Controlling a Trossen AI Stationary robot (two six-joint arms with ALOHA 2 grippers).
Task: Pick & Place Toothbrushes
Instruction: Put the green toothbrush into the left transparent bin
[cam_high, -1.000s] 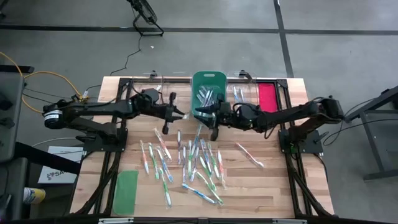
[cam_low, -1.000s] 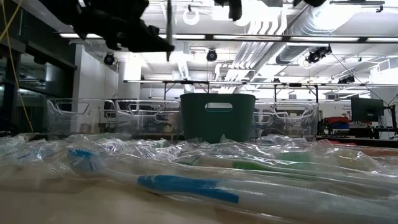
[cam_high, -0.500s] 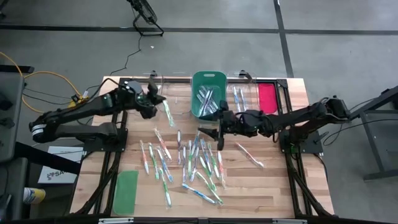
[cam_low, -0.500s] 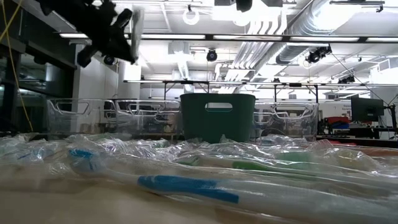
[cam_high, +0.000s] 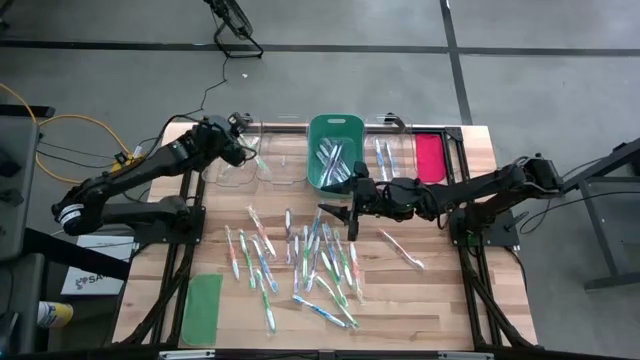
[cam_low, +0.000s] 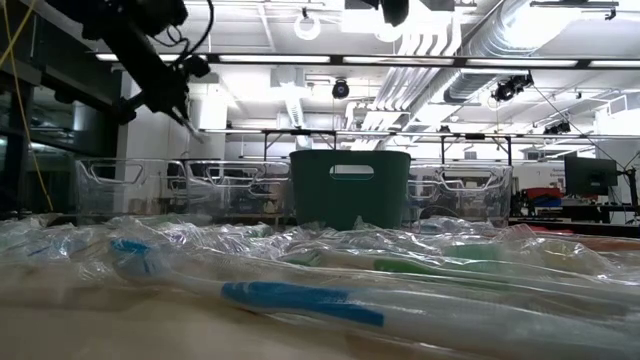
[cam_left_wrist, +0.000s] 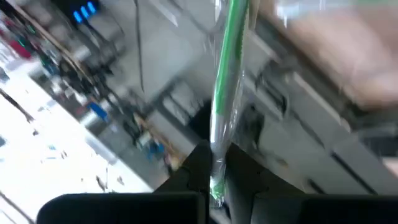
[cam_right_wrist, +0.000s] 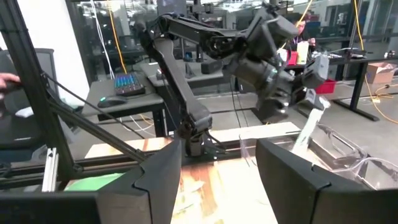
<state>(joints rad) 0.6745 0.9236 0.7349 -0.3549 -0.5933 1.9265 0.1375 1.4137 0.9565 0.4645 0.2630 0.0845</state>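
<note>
Many wrapped toothbrushes (cam_high: 315, 258) lie scattered on the wooden table, and they fill the low view's foreground (cam_low: 300, 300). More lie in the green bin (cam_high: 335, 150). My left gripper (cam_high: 250, 150) hangs over the clear bin (cam_high: 240, 165) at the far left, shut on a green-handled toothbrush (cam_left_wrist: 227, 93). The right wrist view shows this toothbrush (cam_right_wrist: 309, 129) too. My right gripper (cam_high: 338, 218) hovers open above the far part of the pile, its fingers (cam_right_wrist: 158, 180) half spread and touching nothing. My left gripper pinches the green toothbrush in its clear wrapper by one end (cam_left_wrist: 216, 165) between the two fingers. The brush runs on past the fingertips along their line. It is lifted clear and slants down over the clear bin.
A second clear bin (cam_high: 392, 152) holding blue toothbrushes stands right of the green bin. The red-pink lid (cam_high: 428, 155) lies at the far right and the green lid (cam_high: 203, 305) at the near left. In the low view the bins (cam_low: 350, 185) stand in a row behind the pile.
My left gripper has carried the green toothbrush from above the table's middle toward the far-left, over the clear bin, turning as it went. My right gripper has moved from the green bin's near edge toward the near side, above the pile, then kept still.
</note>
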